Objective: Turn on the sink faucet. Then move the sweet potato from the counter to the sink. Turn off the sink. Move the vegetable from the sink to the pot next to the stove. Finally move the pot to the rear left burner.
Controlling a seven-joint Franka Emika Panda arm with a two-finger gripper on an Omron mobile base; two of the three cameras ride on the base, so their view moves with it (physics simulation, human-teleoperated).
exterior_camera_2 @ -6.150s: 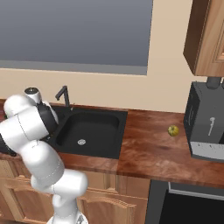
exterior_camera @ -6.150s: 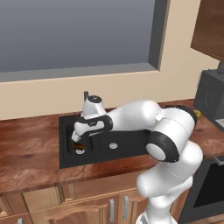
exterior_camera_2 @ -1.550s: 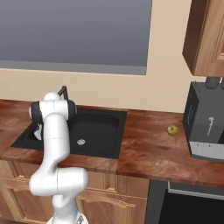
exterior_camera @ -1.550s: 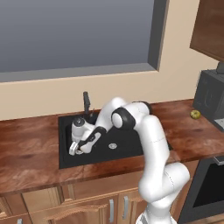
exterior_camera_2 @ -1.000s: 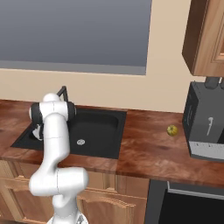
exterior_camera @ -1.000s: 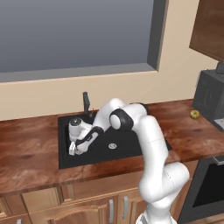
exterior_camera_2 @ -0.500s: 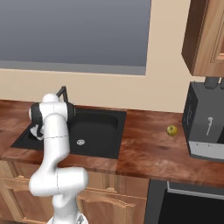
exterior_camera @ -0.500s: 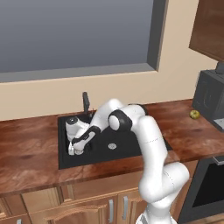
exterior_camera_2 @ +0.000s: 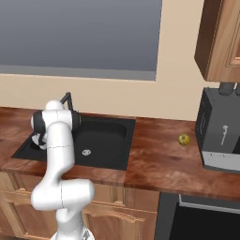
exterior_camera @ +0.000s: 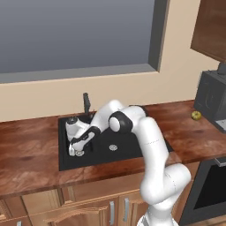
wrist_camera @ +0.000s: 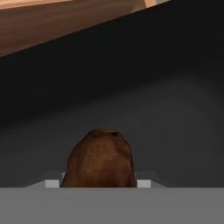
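In the sink, the gripper reaches down at the left side. Its fingers are around the sweet potato, but a firm grip cannot be told.

Sweet potato rough, matt brown; sink matt black; counter glossy reddish wood

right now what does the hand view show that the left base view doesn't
Hand view alone: the sweet potato close up, brown, low in the frame against the dark basin floor. Left base view alone: the faucet, the drain, the window, and a small green-yellow fruit on the counter at right. Both: the black sink and the wooden counter.
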